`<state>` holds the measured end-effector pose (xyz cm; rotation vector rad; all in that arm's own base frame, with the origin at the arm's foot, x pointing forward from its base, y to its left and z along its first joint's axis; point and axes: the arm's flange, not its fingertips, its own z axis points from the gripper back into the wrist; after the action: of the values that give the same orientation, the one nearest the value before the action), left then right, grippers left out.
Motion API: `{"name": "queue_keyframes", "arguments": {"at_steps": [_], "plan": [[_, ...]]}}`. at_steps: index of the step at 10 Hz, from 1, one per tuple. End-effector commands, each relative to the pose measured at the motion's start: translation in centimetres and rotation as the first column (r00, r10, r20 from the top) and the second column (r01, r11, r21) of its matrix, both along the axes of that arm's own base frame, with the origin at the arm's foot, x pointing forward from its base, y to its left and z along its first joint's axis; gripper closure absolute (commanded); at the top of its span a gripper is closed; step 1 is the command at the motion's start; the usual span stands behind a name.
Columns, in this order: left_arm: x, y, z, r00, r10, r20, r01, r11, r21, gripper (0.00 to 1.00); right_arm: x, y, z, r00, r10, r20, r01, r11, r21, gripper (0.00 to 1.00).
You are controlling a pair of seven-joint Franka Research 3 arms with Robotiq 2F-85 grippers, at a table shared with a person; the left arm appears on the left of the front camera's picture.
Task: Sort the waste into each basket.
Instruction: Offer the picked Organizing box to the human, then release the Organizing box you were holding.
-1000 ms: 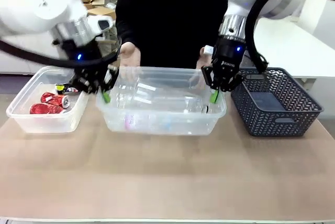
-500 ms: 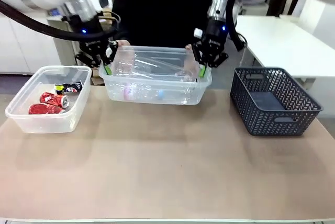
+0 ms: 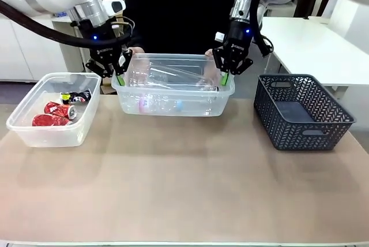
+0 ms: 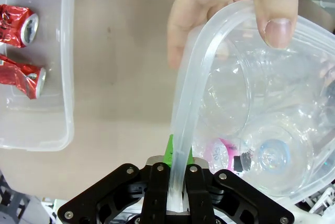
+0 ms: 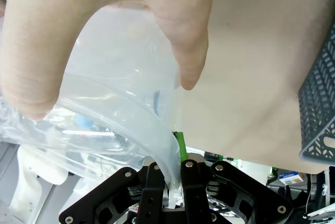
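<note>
Bottles (image 3: 167,104) lie in the clear tub (image 3: 173,110), which both robot hands have raised off the worktop (image 3: 184,189): the left hand (image 3: 118,77) and right hand (image 3: 225,77) are clamped on its opposite rims. A moment ago it stood lower and nearer, between the can tub (image 3: 34,134) and the dark basket (image 3: 302,137). The person's hands (image 4: 230,9) also hold its rim, so I judge a handover, with sorting nearly finished.

table (image 3: 184,189): tan | on it: can tub (image 3: 23,128) L, lattice basket (image 3: 323,137) R

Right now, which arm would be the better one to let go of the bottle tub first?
Hard to favour either: the left gripper and right gripper each clamp one end rim of the raised bottle tub, jaws shut. The person's hands hold it too. Perhaps right, nearest the lattice basket.
</note>
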<state>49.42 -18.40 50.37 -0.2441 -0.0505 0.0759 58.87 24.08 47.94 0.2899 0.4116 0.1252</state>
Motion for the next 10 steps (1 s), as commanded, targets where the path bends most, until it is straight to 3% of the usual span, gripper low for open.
{"name": "queue_keyframes", "arguments": {"at_steps": [1, 7, 8, 9, 10], "plan": [[0.0, 0.3, 0.4, 1.000, 0.006, 0.014, -0.006, 1.000, -0.002, 0.96, -0.2, 0.3, 0.3, 1.000, 0.007, 0.004, -0.007, 1.000, 0.008, 0.96], [0.0, 0.3, 0.4, 1.000, 0.006, 0.014, -0.006, 1.000, -0.002, 0.96, -0.2, 0.3, 0.3, 1.000, 0.007, 0.004, -0.007, 1.000, 0.008, 0.96], [0.0, 0.0, 0.0, 1.000, 0.000, 0.000, 0.000, 1.000, 0.000, 0.83, 0.0, 0.0, 0.0, 1.000, 0.000, 0.000, 0.000, 1.000, 0.000, 0.89], [-0.4, -0.4, 0.7, 0.999, -0.032, 0.024, 0.031, 0.999, 0.017, 0.38, -0.6, -1.1, 1.4, 0.998, -0.039, 0.045, 0.040, 0.999, -0.032, 0.40], [-0.8, -0.6, 1.1, 0.999, -0.032, 0.041, 0.031, 0.999, 0.014, 0.24, -1.2, -1.7, 2.5, 0.995, -0.050, 0.083, 0.053, 0.998, -0.023, 0.33]]}}
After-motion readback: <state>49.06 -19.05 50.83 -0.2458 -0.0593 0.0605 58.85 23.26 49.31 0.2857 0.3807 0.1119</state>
